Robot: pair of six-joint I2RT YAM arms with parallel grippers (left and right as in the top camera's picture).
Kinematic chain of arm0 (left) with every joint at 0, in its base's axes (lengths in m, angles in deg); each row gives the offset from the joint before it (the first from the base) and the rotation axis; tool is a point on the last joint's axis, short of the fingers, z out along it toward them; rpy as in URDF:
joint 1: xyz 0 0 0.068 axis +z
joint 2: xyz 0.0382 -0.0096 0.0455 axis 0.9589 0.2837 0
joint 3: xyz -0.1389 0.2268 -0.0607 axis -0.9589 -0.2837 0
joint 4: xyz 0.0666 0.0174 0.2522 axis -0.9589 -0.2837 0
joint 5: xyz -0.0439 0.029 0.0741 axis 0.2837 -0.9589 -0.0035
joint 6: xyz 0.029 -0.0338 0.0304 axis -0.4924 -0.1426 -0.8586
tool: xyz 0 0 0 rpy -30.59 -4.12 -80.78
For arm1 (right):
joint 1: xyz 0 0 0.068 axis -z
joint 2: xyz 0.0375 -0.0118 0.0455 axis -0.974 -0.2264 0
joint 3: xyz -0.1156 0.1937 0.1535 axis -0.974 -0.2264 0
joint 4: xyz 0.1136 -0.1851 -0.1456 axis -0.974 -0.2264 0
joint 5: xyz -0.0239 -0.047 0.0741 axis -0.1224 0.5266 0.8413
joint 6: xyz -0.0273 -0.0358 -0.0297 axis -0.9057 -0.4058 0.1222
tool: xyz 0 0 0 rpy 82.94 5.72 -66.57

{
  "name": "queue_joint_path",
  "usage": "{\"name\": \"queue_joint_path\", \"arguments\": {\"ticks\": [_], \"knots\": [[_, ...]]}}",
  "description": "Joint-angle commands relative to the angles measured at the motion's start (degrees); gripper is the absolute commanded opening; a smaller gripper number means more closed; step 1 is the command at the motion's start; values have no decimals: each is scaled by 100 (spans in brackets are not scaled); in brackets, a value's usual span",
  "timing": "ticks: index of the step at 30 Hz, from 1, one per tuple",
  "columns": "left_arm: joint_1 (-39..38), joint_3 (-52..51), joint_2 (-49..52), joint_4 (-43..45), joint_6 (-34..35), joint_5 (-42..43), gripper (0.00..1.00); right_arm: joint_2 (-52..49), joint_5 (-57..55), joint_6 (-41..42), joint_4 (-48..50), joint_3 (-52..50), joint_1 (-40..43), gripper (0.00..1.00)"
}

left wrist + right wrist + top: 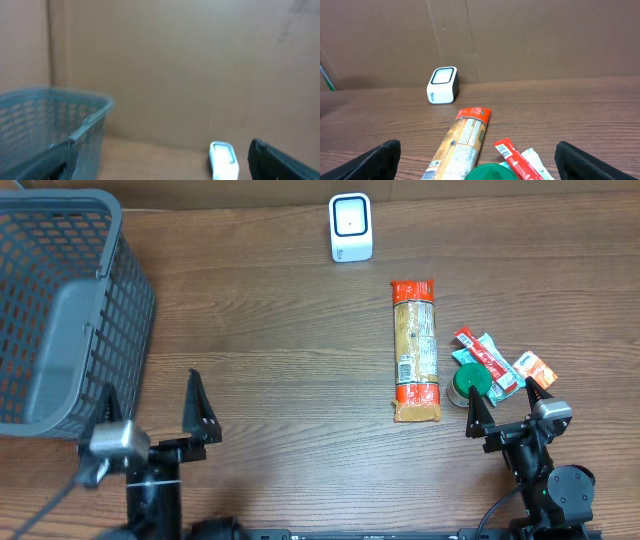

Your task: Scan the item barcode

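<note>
A long pasta packet (415,352) with red ends lies mid-table; the right wrist view shows its printed label (462,142). Beside it sit a green-lidded tub (470,384) (490,173) and several small sachets, one red (482,355) (516,158). The white barcode scanner (351,228) (442,85) (222,159) stands at the far edge. My right gripper (508,402) (477,162) hangs open just short of the tub and sachets, holding nothing. At the near left my left gripper (153,402) (160,165) is open and empty, away from all items.
A grey mesh basket (60,310) (55,127) fills the far left corner, close to my left gripper. A cardboard wall (520,40) backs the table behind the scanner.
</note>
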Motion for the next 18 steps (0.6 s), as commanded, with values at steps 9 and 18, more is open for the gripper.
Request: {"name": "queue_joint_path", "arguments": {"ticks": [9,18], "knots": [[-577,-1961,-1239,2310,61,-140,100,48,-11,13,26,-61,20,100],[-686,-3147,-1239,2601,372,-219,100,48,-11,13,26,-61,20,100]]}}
